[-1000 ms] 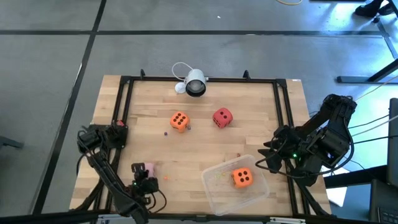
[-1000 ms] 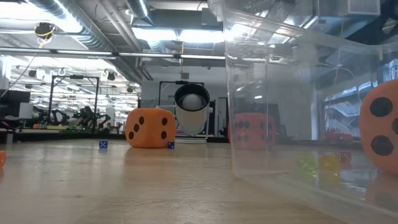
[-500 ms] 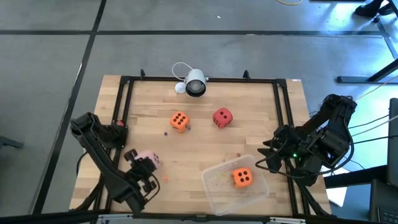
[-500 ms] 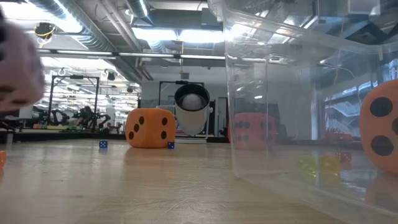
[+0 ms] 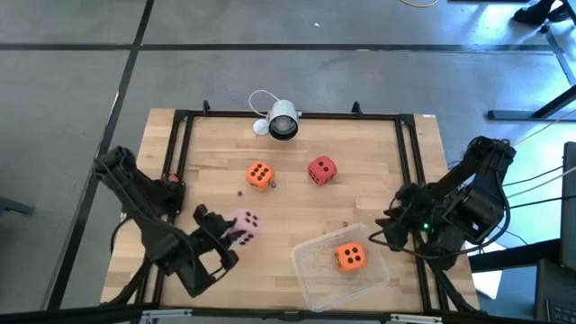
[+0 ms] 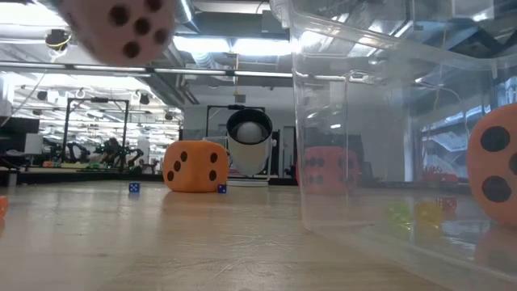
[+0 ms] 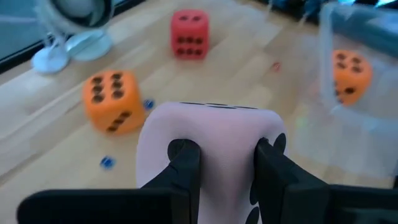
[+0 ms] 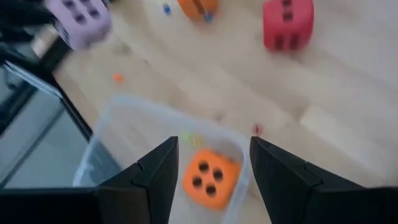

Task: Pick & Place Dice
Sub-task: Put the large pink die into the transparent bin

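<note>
**Pink die up in my left grip**

Wooden table [image 5: 297,202] below me, and my left gripper [image 5: 229,236] is clamped on the pink die [image 5: 245,224], lifted clear of the boards. One orange die [image 5: 259,175] and the red die [image 5: 321,169] sit near the far edge. Another orange die [image 5: 350,256] lies inside the clear tub [image 5: 310,265]. My right gripper [image 8: 208,163] hangs half open above that tub, holding nothing.
</note>
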### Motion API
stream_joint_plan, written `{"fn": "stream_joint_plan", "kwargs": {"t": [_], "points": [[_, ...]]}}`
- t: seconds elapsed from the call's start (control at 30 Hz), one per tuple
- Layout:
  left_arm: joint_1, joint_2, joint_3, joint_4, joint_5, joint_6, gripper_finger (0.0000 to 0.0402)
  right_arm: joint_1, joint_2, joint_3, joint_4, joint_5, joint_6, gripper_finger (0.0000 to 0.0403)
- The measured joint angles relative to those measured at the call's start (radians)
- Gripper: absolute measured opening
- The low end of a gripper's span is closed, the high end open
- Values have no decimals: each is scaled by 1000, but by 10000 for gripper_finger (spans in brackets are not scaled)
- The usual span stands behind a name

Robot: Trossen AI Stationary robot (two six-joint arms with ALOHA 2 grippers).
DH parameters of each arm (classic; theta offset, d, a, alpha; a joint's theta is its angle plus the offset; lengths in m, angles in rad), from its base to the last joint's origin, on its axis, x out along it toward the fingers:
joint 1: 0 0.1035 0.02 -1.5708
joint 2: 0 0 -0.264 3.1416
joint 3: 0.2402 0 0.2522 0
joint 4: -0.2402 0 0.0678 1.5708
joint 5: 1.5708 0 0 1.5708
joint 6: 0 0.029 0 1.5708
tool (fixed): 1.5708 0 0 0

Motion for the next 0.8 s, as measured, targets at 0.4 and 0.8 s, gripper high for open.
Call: {"fn": "stream_joint_plan", "kwargs": {"t": [0.4, 0.8], "points": [[80, -15, 0, 316, 7, 365, 82, 47, 0, -156, 3, -625, 206, 144], [180, -33, 0, 710, 162, 787, 81, 87, 42, -276, 274, -788, 296, 13]]}}
